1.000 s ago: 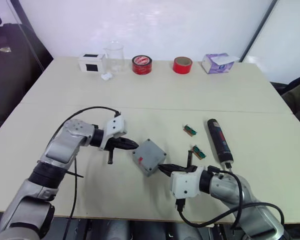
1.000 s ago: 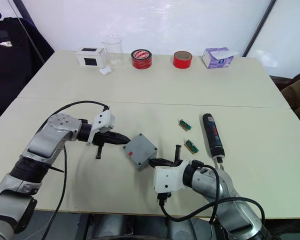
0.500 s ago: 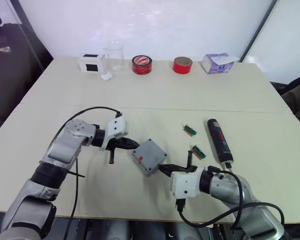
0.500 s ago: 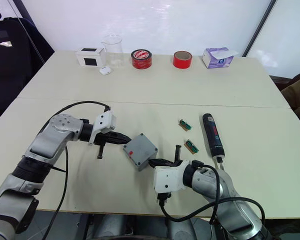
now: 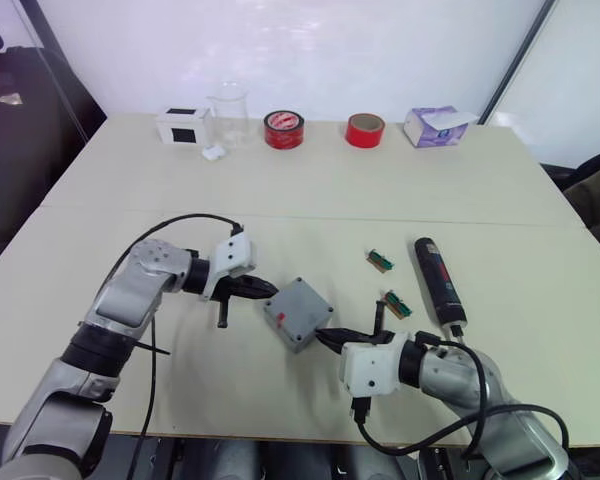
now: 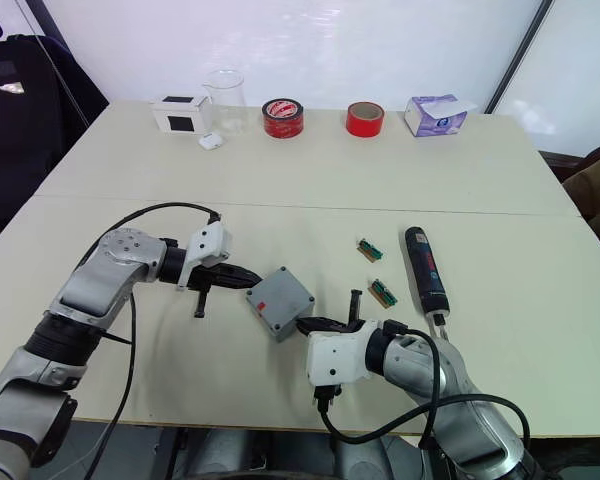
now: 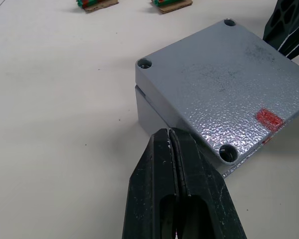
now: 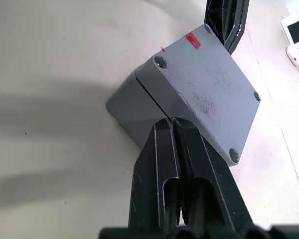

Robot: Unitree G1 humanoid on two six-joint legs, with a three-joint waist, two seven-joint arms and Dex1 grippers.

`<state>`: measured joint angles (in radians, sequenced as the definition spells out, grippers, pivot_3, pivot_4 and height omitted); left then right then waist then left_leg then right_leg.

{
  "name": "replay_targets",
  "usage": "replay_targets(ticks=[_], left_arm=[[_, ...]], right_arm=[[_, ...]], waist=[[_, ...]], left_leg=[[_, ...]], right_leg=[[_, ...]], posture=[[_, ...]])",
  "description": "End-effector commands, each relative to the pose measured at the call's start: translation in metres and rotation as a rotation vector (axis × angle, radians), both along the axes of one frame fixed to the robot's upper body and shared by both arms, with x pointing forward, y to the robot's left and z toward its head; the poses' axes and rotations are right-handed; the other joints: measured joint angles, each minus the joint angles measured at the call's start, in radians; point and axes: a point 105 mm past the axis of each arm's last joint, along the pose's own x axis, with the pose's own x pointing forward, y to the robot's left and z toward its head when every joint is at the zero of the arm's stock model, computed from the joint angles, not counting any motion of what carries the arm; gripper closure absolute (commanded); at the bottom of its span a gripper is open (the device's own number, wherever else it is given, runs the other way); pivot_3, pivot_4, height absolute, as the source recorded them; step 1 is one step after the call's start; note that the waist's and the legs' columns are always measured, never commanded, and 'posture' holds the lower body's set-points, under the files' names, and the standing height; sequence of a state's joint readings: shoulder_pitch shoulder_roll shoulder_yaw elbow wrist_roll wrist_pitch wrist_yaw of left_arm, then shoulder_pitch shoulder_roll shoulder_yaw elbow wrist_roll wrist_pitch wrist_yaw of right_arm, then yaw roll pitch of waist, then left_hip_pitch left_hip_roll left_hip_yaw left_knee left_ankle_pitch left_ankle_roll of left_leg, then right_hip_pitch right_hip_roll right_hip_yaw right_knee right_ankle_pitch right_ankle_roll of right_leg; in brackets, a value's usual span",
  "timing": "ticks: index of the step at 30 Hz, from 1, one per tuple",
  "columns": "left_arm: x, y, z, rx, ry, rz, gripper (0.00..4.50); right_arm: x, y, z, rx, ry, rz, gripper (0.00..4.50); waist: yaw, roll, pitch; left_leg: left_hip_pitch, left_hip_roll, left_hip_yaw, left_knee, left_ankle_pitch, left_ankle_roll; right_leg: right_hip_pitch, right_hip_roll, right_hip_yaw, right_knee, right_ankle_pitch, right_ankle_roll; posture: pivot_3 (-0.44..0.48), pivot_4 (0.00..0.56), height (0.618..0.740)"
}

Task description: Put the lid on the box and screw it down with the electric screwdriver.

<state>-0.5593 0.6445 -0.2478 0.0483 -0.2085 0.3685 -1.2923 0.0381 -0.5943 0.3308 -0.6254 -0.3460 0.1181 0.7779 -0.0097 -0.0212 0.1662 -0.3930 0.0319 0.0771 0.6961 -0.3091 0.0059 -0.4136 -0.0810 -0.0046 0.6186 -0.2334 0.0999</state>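
The grey box (image 5: pixel 292 328) sits at the table's near middle with the lid (image 7: pixel 224 84) lying on it, a small red mark on the lid's face and holes at its corners. My left gripper (image 5: pixel 269 291) is shut, its tip against the box's far-left side, at the seam under the lid (image 8: pixel 209 89). My right gripper (image 5: pixel 324 337) is shut too, its tip at the box's near-right side. The black electric screwdriver (image 5: pixel 437 280) lies on the table to the right of the box, held by nothing.
Two small green-brown pieces (image 5: pixel 381 261) (image 5: pixel 397 304) lie between the box and the screwdriver. Along the far edge stand a white box (image 5: pixel 183 125), a clear beaker (image 5: pixel 228 113), two red tape rolls (image 5: pixel 283 129) (image 5: pixel 365 130) and a purple tissue box (image 5: pixel 435 127).
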Motion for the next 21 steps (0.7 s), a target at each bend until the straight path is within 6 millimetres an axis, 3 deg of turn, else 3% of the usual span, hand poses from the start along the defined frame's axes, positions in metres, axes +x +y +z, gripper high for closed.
replay_targets(ticks=[1,10,21], left_arm=[[-0.0048,-0.0061,0.0072,-0.015,-0.018,-0.045,4.5],[-0.0072,-0.0016,-0.0004,0.016,-0.017,-0.046,4.5],[0.002,0.0016,0.0057,-0.005,-0.036,-0.004,4.5]], right_arm=[[-0.0062,0.0094,0.0179,0.048,-0.056,0.05,4.44],[-0.0038,0.006,0.0142,0.031,-0.055,0.036,4.44],[-0.0038,0.0005,0.0137,0.019,-0.047,0.022,4.44]], waist=[[0.0,0.0,0.0],[0.0,0.0,0.0],[0.001,0.0,0.0]], left_leg=[[0.0,0.0,0.0,0.0,0.0,0.0],[0.0,0.0,0.0,0.0,0.0,0.0],[0.0,0.0,0.0,0.0,0.0,0.0]], right_leg=[[0.0,0.0,0.0,0.0,0.0,0.0],[0.0,0.0,0.0,0.0,0.0,0.0],[0.0,0.0,0.0,0.0,0.0,0.0]], posture=[[0.0,0.15,0.74],[0.0,0.15,0.74],[0.0,0.15,0.74]])
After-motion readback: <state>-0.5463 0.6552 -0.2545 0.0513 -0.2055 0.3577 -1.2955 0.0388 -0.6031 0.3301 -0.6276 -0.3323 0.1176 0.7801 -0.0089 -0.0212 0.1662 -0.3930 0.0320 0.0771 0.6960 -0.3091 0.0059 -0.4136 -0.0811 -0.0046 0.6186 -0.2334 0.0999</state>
